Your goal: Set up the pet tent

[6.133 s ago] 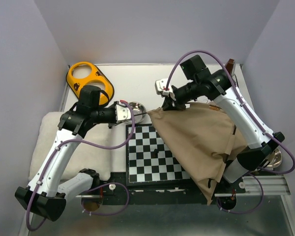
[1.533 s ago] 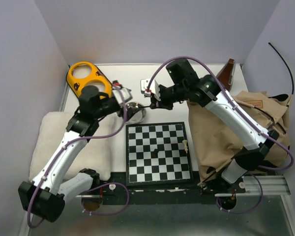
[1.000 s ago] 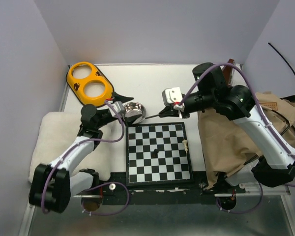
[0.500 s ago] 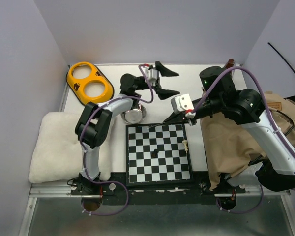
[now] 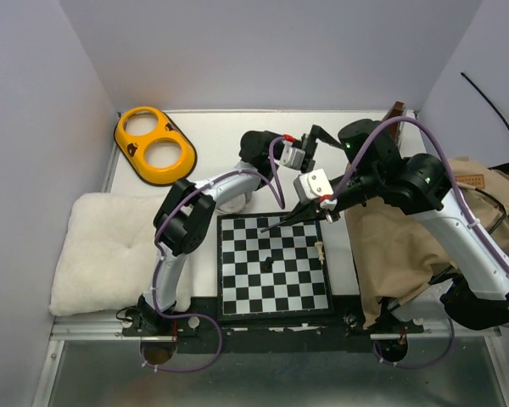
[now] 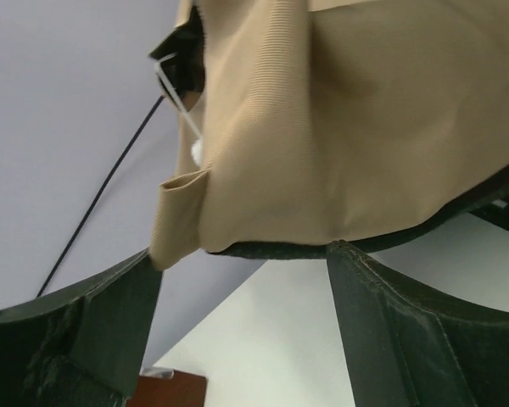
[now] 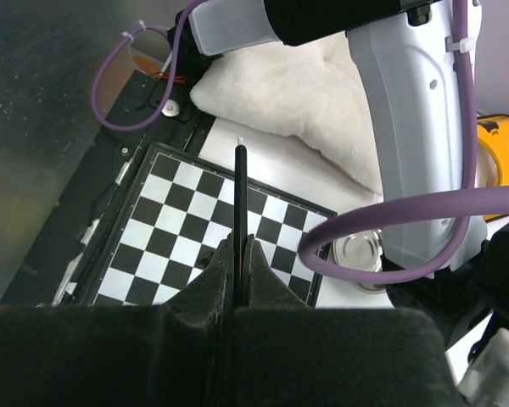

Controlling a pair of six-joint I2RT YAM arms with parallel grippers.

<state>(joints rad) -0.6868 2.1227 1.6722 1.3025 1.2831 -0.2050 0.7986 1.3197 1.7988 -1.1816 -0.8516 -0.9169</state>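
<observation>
I've swung left gripper (image 6: 242,253) across to back-centre, fingers spread, empty | right gripper (image 7: 237,246) clenched on pole (image 7: 239,186) above chessboard (image 5: 271,263) | pet tent (image 5: 407,246) heaped at right edge, collapsed | likely two-handed pole work next

Tan pet tent (image 5: 394,246) lies crumpled, not set up, at the far right.

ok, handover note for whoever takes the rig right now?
Right gripper: shut on a thin black pole, whose free end is over the chessboard.
Left gripper: open, nothing gripped, reaching across and facing the tent's fabric.
Tent: slumped in a heap at far right, not standing.
Done: one pole gripped.
Left: raise the tent into shape.
</observation>
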